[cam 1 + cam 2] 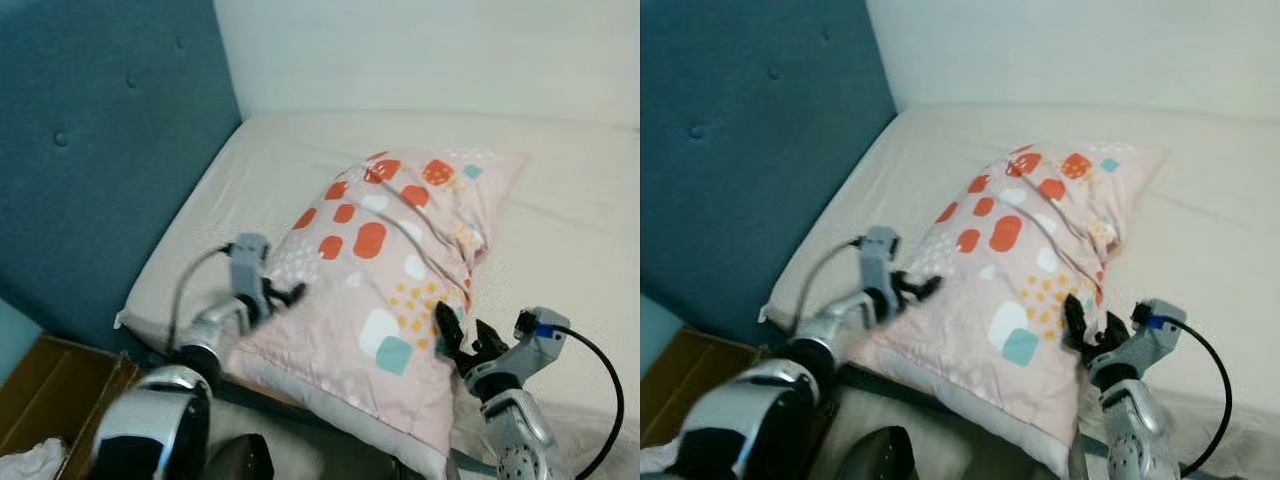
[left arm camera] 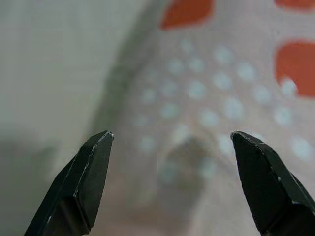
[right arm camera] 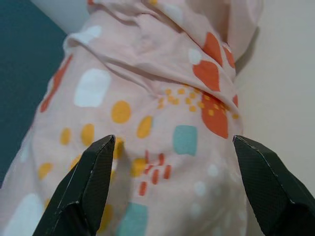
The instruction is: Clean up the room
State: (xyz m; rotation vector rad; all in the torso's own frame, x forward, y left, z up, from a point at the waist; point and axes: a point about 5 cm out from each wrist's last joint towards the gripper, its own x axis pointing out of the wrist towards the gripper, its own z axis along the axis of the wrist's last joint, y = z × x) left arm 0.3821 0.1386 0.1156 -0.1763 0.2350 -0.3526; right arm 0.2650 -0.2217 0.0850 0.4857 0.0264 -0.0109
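Pink pillow (image 1: 385, 285) with orange, white and teal blotches lies mid-frame on the cream bed (image 1: 560, 210). Left claw (image 1: 285, 297) and right claw (image 1: 465, 335) flank it, fingers apart; soft fabric could slip from shallow pinches.

We see two silver arms with rounded glossy metal segments, the left arm (image 1: 160, 420) ending in a grey wrist block with a thin black cable looping back from it. The right arm (image 1: 515, 420) carries a grey wrist block with a small blue marking and a thicker black cable curving off it. Both grippers, left gripper (image 1: 290, 295) and right gripper (image 1: 462, 335), have black tapered fingers (image 3: 88, 191) with matte, finely textured tips.
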